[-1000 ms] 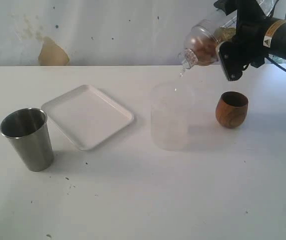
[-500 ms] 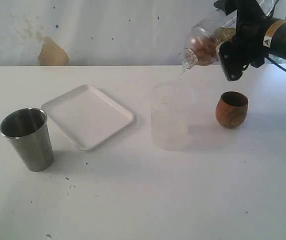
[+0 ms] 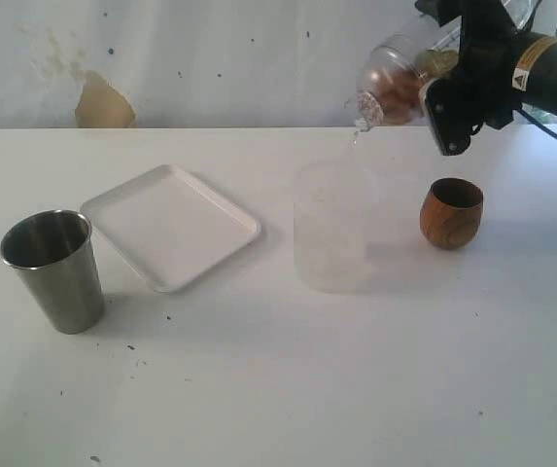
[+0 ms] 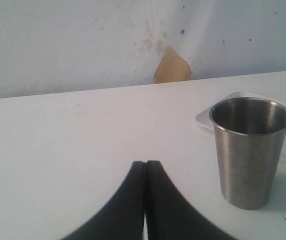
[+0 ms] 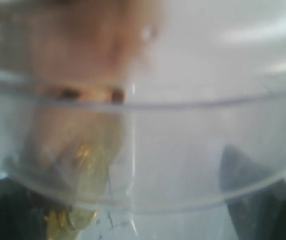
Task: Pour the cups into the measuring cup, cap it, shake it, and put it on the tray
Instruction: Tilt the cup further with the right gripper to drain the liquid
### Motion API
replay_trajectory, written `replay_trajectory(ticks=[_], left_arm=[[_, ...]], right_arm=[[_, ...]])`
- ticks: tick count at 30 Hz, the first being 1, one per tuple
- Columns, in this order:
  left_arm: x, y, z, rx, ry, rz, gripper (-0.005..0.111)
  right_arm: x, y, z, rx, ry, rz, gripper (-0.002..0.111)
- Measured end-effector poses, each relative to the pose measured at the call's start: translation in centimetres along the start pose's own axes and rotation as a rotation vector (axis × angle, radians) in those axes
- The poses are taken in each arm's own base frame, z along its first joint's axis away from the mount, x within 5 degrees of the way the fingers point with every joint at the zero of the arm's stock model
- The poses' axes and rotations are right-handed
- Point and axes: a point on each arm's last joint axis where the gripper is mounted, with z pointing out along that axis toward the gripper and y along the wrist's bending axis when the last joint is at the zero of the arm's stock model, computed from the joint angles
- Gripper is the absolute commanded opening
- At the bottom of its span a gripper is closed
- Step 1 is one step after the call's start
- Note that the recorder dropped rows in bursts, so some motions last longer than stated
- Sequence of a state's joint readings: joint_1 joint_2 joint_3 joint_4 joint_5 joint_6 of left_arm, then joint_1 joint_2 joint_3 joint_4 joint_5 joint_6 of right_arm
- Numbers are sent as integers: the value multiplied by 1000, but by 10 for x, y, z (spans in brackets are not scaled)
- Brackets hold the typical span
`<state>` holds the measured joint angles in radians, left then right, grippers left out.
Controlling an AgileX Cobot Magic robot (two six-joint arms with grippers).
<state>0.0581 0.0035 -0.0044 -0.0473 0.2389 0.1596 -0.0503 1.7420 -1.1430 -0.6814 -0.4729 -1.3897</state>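
My right gripper point(image 3: 440, 97) is shut on a clear bottle with a narrow open neck. It is held tipped on its side high at the back right, with brown contents inside. In the right wrist view its clear wall point(image 5: 147, 130) fills the picture between the dark fingers point(image 5: 262, 200). The brown wooden cup point(image 3: 450, 212) stands upright below the gripper. The steel tumbler point(image 3: 54, 270) stands at the front left and also shows in the left wrist view point(image 4: 250, 150). The white tray point(image 3: 171, 226) lies beside it. My left gripper point(image 4: 145, 164) is shut and empty, left of the tumbler.
A frosted translucent cup point(image 3: 331, 229) stands upright on the white table, under the tipped bottle and left of the wooden cup. A stained white wall point(image 3: 161, 58) closes the back of the table.
The tipped bottle in my right gripper has barely moved. Everything on the table and the left gripper stay where they were.
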Motion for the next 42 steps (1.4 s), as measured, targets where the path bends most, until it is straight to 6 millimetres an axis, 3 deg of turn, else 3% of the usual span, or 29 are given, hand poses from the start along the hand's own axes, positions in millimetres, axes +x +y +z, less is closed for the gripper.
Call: replay_trajectory(ticks=[42], left_arm=[[0, 0, 0, 0, 0, 0, 0]], right_arm=[[0, -1, 0, 15, 0, -221, 0]])
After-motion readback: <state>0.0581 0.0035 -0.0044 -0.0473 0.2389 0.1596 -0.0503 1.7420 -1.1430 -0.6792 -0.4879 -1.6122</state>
